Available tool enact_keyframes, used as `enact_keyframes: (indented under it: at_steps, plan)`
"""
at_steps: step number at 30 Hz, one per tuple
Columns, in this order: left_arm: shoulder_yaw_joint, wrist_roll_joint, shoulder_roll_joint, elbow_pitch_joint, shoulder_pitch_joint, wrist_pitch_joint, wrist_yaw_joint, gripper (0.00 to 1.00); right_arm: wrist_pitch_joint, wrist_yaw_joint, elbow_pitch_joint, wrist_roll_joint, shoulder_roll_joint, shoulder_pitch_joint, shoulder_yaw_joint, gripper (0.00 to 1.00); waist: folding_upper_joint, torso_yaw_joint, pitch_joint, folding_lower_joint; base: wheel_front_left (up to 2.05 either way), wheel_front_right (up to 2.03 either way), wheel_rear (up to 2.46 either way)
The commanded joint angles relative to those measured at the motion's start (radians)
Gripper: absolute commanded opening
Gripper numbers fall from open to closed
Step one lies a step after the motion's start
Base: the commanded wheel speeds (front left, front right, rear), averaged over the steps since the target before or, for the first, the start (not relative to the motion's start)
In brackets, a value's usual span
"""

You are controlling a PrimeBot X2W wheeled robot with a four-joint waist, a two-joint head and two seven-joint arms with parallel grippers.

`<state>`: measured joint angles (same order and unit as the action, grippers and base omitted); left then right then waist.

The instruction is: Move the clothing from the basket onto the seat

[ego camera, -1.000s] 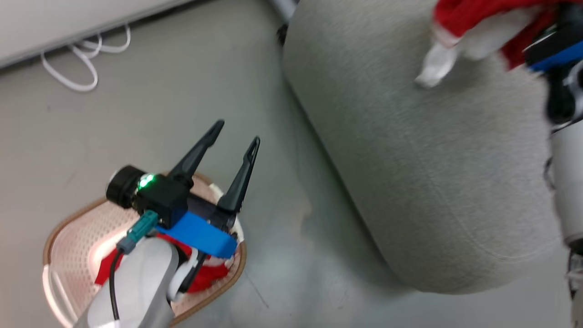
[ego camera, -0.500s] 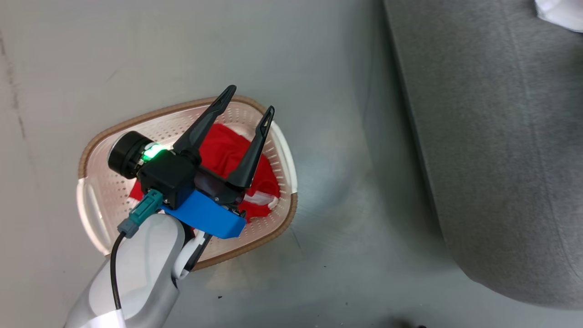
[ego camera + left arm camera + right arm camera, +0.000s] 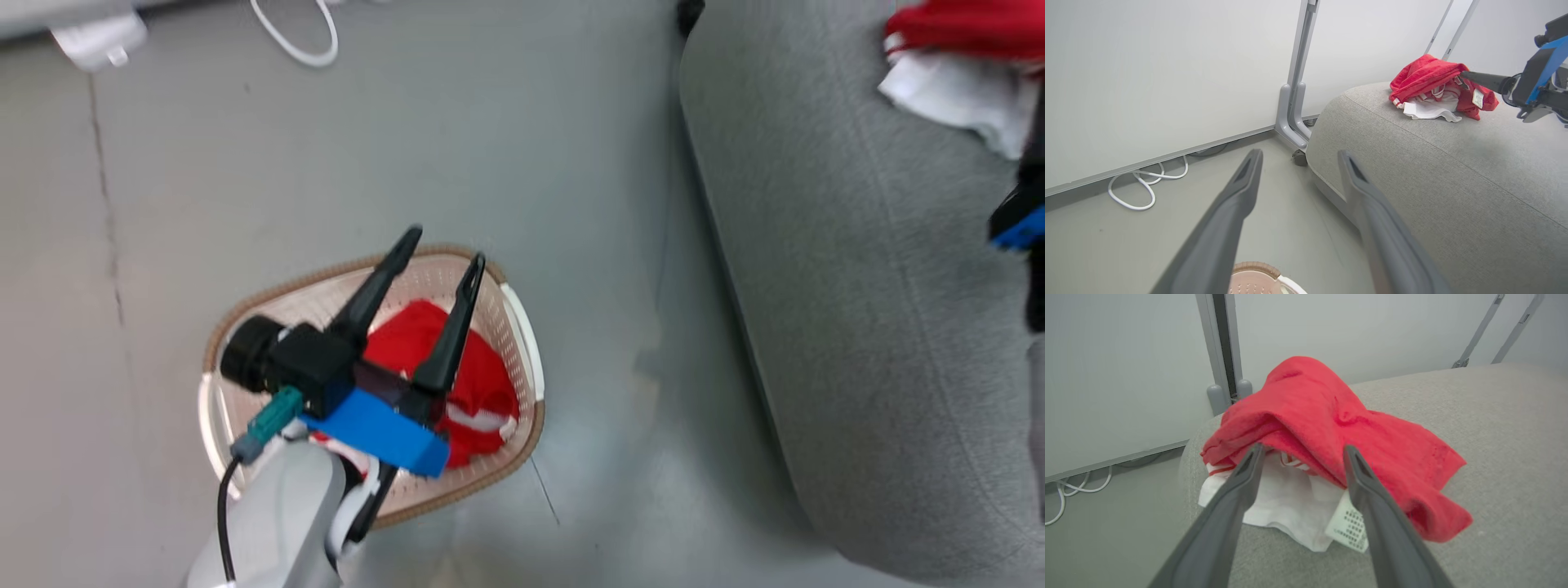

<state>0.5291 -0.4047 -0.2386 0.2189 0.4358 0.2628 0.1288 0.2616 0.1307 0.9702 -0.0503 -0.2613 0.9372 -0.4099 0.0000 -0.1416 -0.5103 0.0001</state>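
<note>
The cream basket (image 3: 500, 472) stands on the grey floor, with one piece of red clothing (image 3: 482, 392) inside it. My left gripper (image 3: 446, 247) hovers over the basket, open and empty; its wrist view has the spread fingers (image 3: 1299, 154) aimed at the seat (image 3: 1433, 163). A second piece of red clothing (image 3: 1331, 428) with white parts and a tag lies on the grey seat (image 3: 857, 327) near its far end. My right gripper (image 3: 1303, 448) is open, its fingertips at the near fold of that garment, which rests on the cushion.
A white cable (image 3: 298, 37) loops on the floor by the white wall panel. A grey partition post (image 3: 1292, 102) on a caster stands at the seat's far corner. Bare floor lies between the basket and the seat.
The head camera has shifted. My right gripper has opened, and the red garment it carried now lies on the seat. The left gripper stays open above the basket.
</note>
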Motion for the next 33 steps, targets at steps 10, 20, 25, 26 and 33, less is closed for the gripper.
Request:
enact_keyframes:
  at_steps: [10,20,25,26,33]
  plan:
    - [-0.098,-0.026,0.040,0.038,-0.216,0.003,0.002,1.00,0.004,0.000,-0.106,-0.047,0.083,-0.230,0.103,1.00,0.0000,0.008,0.351,-0.0001,0.00,0.00,0.00]
    - [-0.269,-0.015,0.073,0.017,-0.367,0.003,0.002,1.00,-0.002,0.000,-0.362,0.053,0.184,-0.504,0.251,1.00,0.0000,0.037,0.487,-0.0001,0.00,0.00,0.00]
    - [-0.337,0.005,0.073,0.006,-0.428,0.003,0.002,1.00,-0.029,0.000,-0.487,0.078,0.205,-0.636,0.309,1.00,0.0000,0.061,0.518,-0.0001,0.00,0.00,0.00]
    - [-0.351,0.010,0.075,0.003,-0.439,0.003,0.002,1.00,-0.032,0.000,-0.513,0.078,0.207,-0.661,0.313,1.00,0.0000,0.065,0.522,-0.0001,0.00,0.00,0.00]
    - [-0.448,0.037,0.091,-0.011,-0.502,0.003,0.002,1.00,-0.069,0.000,-0.654,0.132,0.211,-0.794,0.375,1.00,0.0000,0.109,0.536,-0.0001,0.00,0.00,0.00]
